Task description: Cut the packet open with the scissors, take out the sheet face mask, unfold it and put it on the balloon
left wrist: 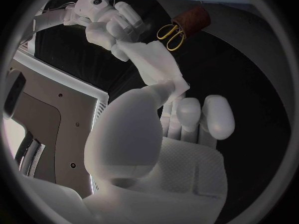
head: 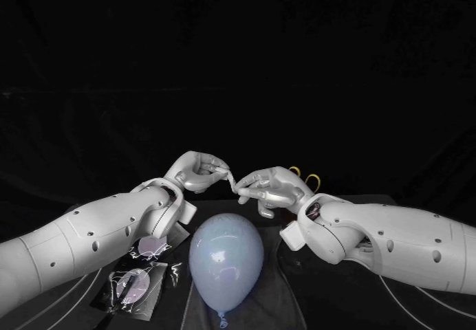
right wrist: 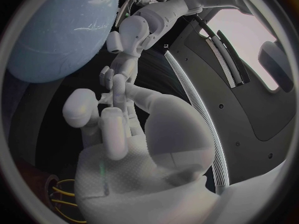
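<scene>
A pale blue balloon (head: 226, 258) lies on the table in front of me, knot toward me. Above its far end, my left hand (head: 199, 170) and right hand (head: 266, 187) meet, and both pinch a small folded white sheet face mask (head: 230, 179) between them. The left wrist view shows the folded mask (left wrist: 156, 67) running from my left fingers (left wrist: 190, 117) to the right hand (left wrist: 106, 22). In the right wrist view the mask (right wrist: 118, 87) stands between my right fingers (right wrist: 115, 129) and the left hand (right wrist: 132, 34), with the balloon (right wrist: 59, 35) beside them.
The clear packet (head: 134, 283) lies on the table left of the balloon, partly under my left arm. Yellow-handled scissors (head: 309, 180) stand behind my right hand, in a brown holder (left wrist: 193, 17); their handles (left wrist: 171, 35) stick out of it.
</scene>
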You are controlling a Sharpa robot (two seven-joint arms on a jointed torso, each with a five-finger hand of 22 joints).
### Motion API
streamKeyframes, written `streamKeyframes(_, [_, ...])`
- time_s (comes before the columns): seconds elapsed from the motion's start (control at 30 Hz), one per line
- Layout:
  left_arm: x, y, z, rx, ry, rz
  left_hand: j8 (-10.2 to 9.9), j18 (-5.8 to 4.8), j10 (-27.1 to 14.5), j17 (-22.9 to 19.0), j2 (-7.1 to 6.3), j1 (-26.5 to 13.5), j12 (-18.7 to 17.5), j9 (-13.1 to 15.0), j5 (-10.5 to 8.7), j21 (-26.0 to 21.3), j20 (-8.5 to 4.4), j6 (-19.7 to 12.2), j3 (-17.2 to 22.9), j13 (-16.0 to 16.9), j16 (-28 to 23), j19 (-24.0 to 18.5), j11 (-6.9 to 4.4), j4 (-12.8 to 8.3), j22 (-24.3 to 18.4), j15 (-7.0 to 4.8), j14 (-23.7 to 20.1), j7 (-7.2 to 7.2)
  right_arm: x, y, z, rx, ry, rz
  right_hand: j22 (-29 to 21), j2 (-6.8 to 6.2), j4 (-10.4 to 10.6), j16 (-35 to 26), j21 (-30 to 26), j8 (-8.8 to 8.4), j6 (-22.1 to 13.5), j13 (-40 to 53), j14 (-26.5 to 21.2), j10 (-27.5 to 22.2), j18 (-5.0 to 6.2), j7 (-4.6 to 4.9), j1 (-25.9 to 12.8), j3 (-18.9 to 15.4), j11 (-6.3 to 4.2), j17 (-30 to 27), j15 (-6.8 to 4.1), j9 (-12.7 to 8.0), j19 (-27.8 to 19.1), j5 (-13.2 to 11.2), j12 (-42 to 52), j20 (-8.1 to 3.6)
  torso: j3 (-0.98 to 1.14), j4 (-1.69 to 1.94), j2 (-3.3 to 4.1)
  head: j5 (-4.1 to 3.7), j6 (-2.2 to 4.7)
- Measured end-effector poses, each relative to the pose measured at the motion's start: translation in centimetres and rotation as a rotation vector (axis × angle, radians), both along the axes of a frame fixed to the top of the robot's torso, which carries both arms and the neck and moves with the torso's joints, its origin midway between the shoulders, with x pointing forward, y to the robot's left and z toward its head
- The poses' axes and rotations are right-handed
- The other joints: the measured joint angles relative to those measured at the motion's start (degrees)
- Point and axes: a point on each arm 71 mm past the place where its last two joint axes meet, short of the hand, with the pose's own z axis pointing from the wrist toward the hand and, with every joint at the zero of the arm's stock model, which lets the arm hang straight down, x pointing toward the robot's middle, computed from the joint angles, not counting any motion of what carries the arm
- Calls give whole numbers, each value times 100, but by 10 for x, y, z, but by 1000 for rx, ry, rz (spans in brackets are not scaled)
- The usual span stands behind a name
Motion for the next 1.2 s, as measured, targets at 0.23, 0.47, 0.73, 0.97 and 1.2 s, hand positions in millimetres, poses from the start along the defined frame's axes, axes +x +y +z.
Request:
streamKeyframes(0.23, [3, -6, 1, -41, 2, 27, 0, 0, 0, 1, 0, 0, 24, 0, 2, 0, 0, 20, 0, 10, 0, 0, 0, 0, 0, 1, 0, 20, 5, 16, -2, 7, 8, 23, -121, -2, 40, -49, -222, 50, -148, -9, 0, -272, 19, 44, -93, 24, 42, -125, 0, 202, -107, 26, -103, 37, -1, 0, 4, 13, 23])
streamKeyframes(0.47, [5, -4, 0, -125, 42, 39, 0, 0, 0, -108, -1, -2, 24, 0, 2, -32, 19, 20, 0, 21, -62, -23, 0, 0, -36, 16, -27, 20, 6, 15, -4, 13, 20, 24, -318, -231, 78, -133, -527, -206, -421, -143, 1, -637, 105, 218, -223, -358, 201, -335, 144, 482, -289, 56, -379, 161, -3, -5, 5, 14, 34])
streamKeyframes(0.73, [6, 9, -3, -252, 144, 3, -4, 0, -2, -499, 10, -115, 34, 0, 2, -192, 3, 20, 0, 39, -257, -208, 2, 0, -261, -10, -224, 20, 7, -4, -4, 8, 18, -8, -269, -309, 45, -134, -456, -272, -421, -145, 1, -568, 105, 218, -169, -445, 186, -268, 144, 409, -289, 56, -379, 161, -1, -9, 5, 30, 50])
streamKeyframes(0.97, [0, 11, -5, -364, 256, -112, -10, -1, -10, -612, 25, -144, 34, 1, -2, -239, 9, 20, -41, 39, -304, -256, 10, 10, -337, -17, -265, 20, 9, -25, -2, 0, -11, -63, -185, -279, 47, -103, -327, -406, -387, -126, 0, -460, 103, 185, -93, -541, 149, -187, 144, 346, -223, 56, -332, 162, 3, -9, 11, 37, 33])
streamKeyframes(1.2, [-12, 8, -4, -439, 343, -238, 13, -1, -10, -612, 25, -144, 34, 1, -3, -242, 10, 20, -41, 39, -304, -256, 10, 10, -342, -29, -279, 20, 20, -44, -3, -12, -33, -138, -175, -280, 101, -78, -327, -537, -427, -161, 0, -503, 102, 224, -95, -596, 192, -159, 144, 273, -182, 56, -371, 164, 5, -6, 11, 30, -20])
